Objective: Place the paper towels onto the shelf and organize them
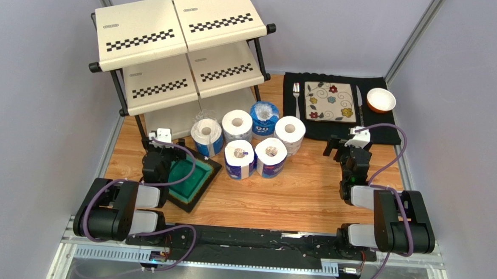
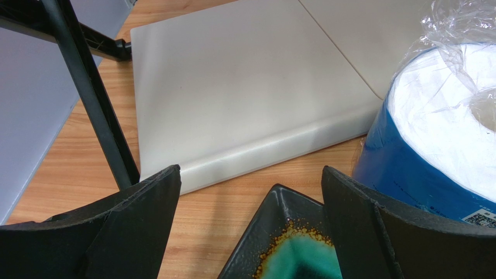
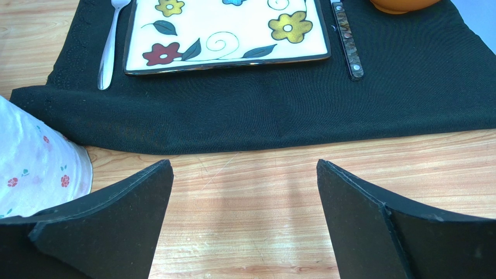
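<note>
Left end effector (image 2: 250,189) gapes wide and empty above a dish (image 2: 294,250), just before the shelf (image 1: 149,31). Six rolls (image 1: 239,157) crowd the bench (image 1: 306,187), none shelved. Right end effector (image 3: 244,192) is equally wide and empty. Gripping one packed roll could topple its neighbours, and slick wrap may slip.

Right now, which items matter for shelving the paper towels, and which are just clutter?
For the job: paper towels, six rolls; shelf.
Lying about: green dish; black placemat; floral plate; fork; knife; orange bowl.
</note>
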